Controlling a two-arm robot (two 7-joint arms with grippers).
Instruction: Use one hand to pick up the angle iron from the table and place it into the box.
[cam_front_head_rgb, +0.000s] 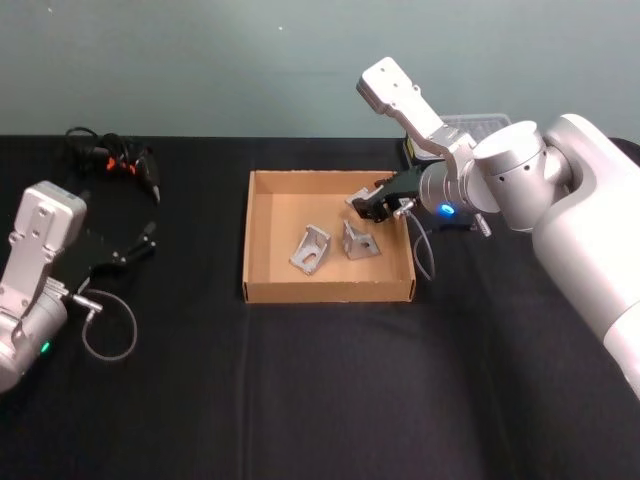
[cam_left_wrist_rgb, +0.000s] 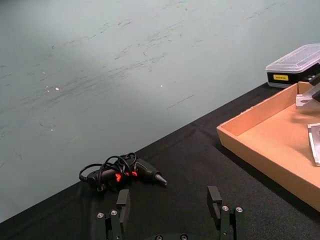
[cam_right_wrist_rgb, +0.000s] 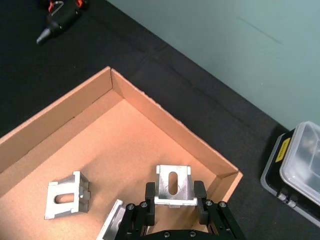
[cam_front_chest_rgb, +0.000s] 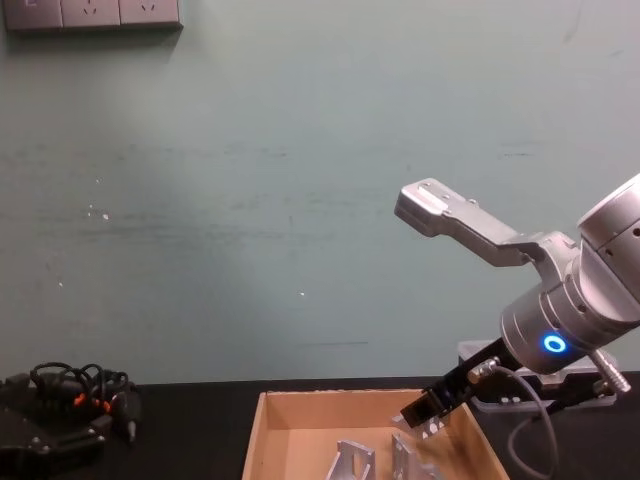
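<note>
The tan cardboard box (cam_front_head_rgb: 329, 291) lies in the middle of the black table (cam_front_head_rgb: 320, 400). My right gripper (cam_front_head_rgb: 373, 208) reaches over the box's far right corner and is shut on a silver angle iron (cam_right_wrist_rgb: 173, 184), which sits between its black fingers (cam_right_wrist_rgb: 149, 193). In the chest view the right gripper (cam_front_chest_rgb: 424, 409) hangs at about the height of the box's rim. Two more angle irons (cam_front_head_rgb: 311, 249) (cam_front_head_rgb: 359, 241) rest on the box floor, side by side. My left gripper (cam_left_wrist_rgb: 169, 200) is parked at the table's left, open with nothing in it.
A black power tool with orange marks and a coiled cable (cam_front_head_rgb: 118, 161) lies at the back left. A clear-lidded black plastic case (cam_right_wrist_rgb: 299, 175) stands behind the box's right corner. A loose grey cable (cam_front_head_rgb: 108, 325) loops beside my left arm.
</note>
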